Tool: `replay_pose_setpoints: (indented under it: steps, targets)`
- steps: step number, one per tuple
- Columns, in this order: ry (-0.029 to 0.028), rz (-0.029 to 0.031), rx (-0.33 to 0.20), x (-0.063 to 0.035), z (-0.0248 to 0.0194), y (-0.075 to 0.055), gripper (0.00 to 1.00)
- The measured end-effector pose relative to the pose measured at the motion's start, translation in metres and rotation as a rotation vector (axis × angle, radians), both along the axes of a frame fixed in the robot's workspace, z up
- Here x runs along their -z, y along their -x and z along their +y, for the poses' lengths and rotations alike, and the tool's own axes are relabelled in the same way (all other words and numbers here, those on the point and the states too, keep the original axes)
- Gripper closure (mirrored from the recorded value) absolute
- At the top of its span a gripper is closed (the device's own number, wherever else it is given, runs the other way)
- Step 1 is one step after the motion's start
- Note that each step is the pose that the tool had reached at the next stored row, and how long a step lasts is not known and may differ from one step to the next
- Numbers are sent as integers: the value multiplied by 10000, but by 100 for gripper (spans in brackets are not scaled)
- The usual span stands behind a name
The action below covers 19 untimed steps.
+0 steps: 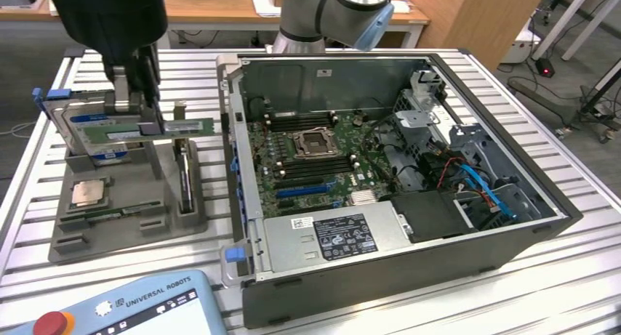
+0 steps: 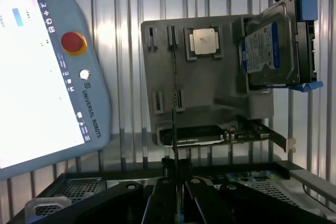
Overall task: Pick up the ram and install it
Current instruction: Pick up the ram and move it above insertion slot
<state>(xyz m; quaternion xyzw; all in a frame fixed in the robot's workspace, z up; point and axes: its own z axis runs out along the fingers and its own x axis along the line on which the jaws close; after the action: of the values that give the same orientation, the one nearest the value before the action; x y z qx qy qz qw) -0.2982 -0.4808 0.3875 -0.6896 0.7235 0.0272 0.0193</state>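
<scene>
One ram (image 1: 189, 126) is pinched in the jaws, which are closed on it near its middle. It hangs level above the gray tray (image 1: 58, 244), just beside the hard drive (image 1: 75, 121), toward the counter (image 1: 553, 291) edge on the exterior view's left and with one end close to the open computer case (image 1: 485, 251). In the wrist view the stick appears edge-on as a thin line between the jaws. The main hazard, as I judge it, is the thinness of the board. A pinch on so narrow a piece could let it pivot or slip, and a tilted stick would not meet a memory slot (image 1: 291, 121) squarely. Pushing it home askew could bend it or miss the slot's latches. Clipping the upright hard drive or the case's near wall during the carry could also knock it out of line. By count: one ram in the grip, one square silver processor chip (image 1: 89, 192), one hard drive, one dark expansion card (image 1: 185, 176), one tray, one case and one teach pendant (image 1: 126, 309) at the counter's near corner. A thin greenish strip (image 1: 107, 214) in the tray may be a second stick, though I cannot tell. The slots are too small to count.
</scene>
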Motion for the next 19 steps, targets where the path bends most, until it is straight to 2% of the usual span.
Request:
replay_pose_setpoints:
  steps: [19]
  targets:
    - [0, 1, -1, 0, 16, -314, 87]
